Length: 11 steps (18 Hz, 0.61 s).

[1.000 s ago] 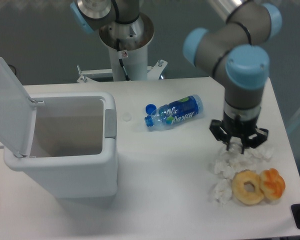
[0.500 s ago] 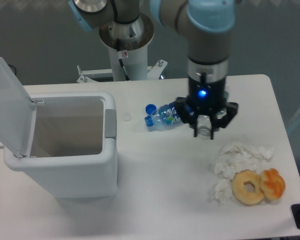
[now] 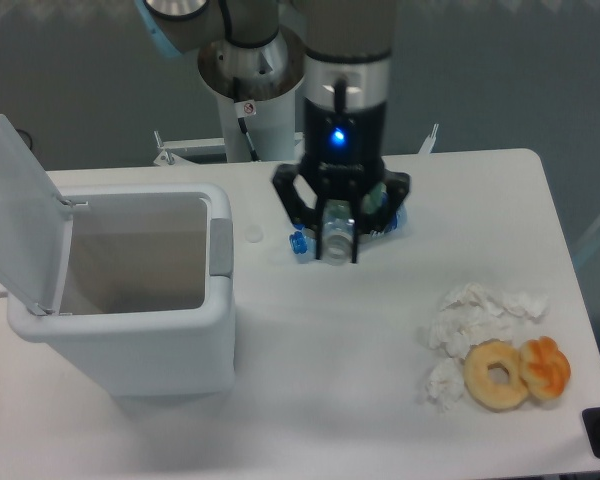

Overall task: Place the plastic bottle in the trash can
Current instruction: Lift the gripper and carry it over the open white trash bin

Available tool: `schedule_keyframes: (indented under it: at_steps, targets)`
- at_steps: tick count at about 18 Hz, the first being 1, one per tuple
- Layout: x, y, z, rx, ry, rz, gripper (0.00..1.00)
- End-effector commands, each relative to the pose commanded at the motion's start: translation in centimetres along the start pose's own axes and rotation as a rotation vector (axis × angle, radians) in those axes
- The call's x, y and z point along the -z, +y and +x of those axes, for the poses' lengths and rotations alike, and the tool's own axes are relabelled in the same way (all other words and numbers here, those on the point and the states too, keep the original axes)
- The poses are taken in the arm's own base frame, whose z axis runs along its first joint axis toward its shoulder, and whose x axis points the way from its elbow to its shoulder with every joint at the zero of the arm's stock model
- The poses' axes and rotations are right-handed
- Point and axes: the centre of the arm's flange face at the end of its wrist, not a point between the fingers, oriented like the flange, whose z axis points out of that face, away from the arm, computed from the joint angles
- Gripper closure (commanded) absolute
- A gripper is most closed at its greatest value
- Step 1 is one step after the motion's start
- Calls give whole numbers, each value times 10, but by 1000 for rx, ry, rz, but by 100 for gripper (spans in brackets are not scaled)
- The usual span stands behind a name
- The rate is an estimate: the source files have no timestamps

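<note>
Nearest the camera, two doughnuts (image 3: pixel 515 372) and crumpled white tissue (image 3: pixel 470 320) lie at the table's (image 3: pixel 330 400) right front, well apart from the work. To the left the trash can (image 3: pixel 130 340) stands with its lid (image 3: pixel 15 215) tipped back, so its mouth is open from above. Farther back, the gripper (image 3: pixel 337 240) hangs above the table, its fingers clamped on the plastic bottle (image 3: pixel 335 232), held at a tilt, probably to be dropped in. The bottle looks small, clear with a green part, and much narrower than the gripper. Just behind it lies a blue-labelled bottle (image 3: pixel 385 222), mostly hidden, with a loose blue cap (image 3: pixel 300 242) beside it.
</note>
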Motion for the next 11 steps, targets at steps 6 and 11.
schedule_keyframes:
  at_steps: [6,11]
  targets:
    - [7,-22,51,30,20,69,84]
    - [4,-30,80,14,67,80,84]
